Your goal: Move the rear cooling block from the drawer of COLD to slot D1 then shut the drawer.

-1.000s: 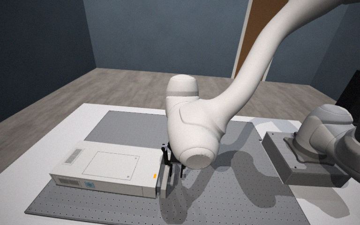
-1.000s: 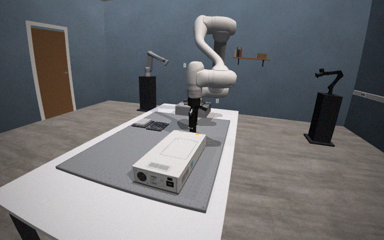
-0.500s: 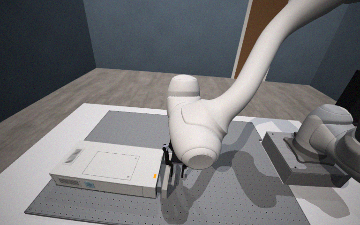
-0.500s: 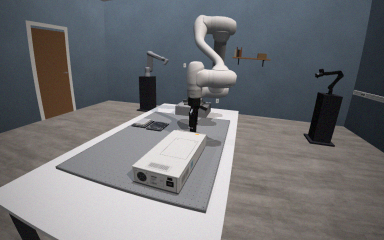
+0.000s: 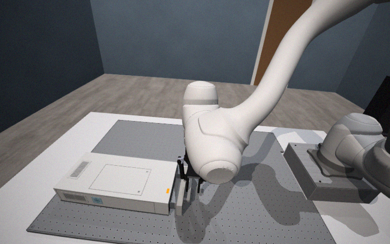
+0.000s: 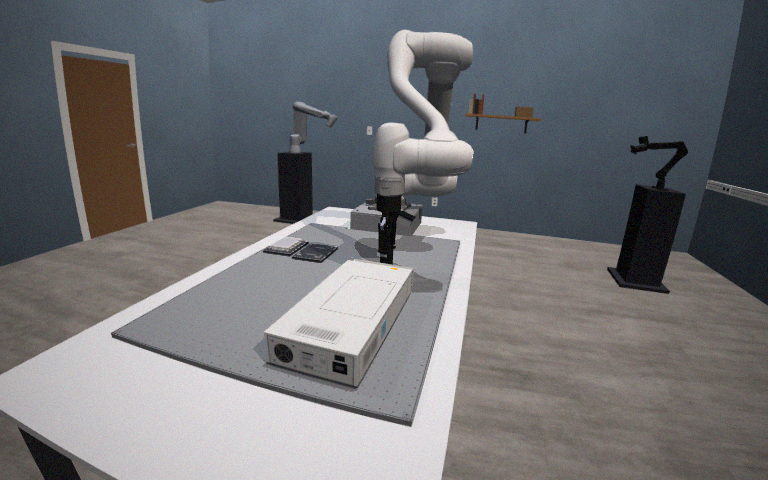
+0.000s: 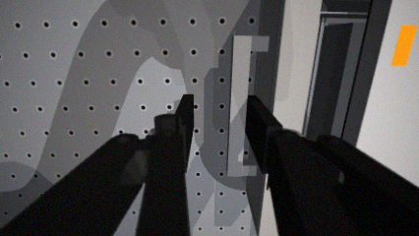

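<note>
The white cooler COLD (image 5: 120, 179) (image 6: 362, 294) (image 7: 393, 123) has its orange lamp (image 5: 167, 190) (image 6: 394, 268) (image 7: 403, 45) lit. Its drawer front (image 5: 180, 198) (image 7: 295, 74) stands a little out from the housing. A narrow dark strip of the drawer's inside (image 7: 339, 64) shows in the gap. Neither block nor any tube can be made out there. My gripper (image 5: 192, 191) (image 6: 386, 260) (image 7: 218, 111) points down with its fingers apart, astride the pale handle bar (image 7: 239, 74). One finger is between bar and drawer front, close to the bar; the other stands off the bar's outer side. Slot D1 (image 6: 315, 251) looks dark and holds no block.
Slot D2 (image 6: 286, 245) beyond D1 bears a pale block. The cooler stands on a grey perforated plate (image 5: 244, 218) (image 6: 226, 316) on a white table (image 6: 113, 396). The arm's grey base block (image 5: 296, 175) (image 6: 368, 220) is at the far end.
</note>
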`<state>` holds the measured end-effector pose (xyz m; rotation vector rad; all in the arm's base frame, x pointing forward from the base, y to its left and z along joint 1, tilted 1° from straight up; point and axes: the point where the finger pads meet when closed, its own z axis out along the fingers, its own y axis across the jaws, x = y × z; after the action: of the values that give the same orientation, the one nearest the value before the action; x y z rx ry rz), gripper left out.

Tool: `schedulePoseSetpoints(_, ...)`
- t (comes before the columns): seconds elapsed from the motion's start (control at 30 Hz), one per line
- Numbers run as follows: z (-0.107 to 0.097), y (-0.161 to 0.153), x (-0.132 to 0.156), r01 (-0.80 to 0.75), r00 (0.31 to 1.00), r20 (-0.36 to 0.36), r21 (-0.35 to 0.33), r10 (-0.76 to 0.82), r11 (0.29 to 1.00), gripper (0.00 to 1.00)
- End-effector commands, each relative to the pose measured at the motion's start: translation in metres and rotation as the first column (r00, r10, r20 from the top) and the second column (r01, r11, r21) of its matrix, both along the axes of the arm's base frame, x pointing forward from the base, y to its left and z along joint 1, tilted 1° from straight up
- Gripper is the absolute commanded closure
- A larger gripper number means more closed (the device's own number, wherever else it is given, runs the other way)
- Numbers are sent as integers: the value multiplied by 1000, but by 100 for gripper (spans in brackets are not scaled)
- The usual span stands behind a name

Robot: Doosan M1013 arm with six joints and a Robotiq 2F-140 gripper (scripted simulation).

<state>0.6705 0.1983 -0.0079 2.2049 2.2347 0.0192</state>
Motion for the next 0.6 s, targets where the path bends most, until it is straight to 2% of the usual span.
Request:
schedulePoseSetpoints(0.0, 2, 2, -2, -4, 1000, 5, -3, 4, 1000, 66)
schedulePoseSetpoints(0.57, 2, 2, -4, -4, 1000, 5, -3, 4, 1000, 66)
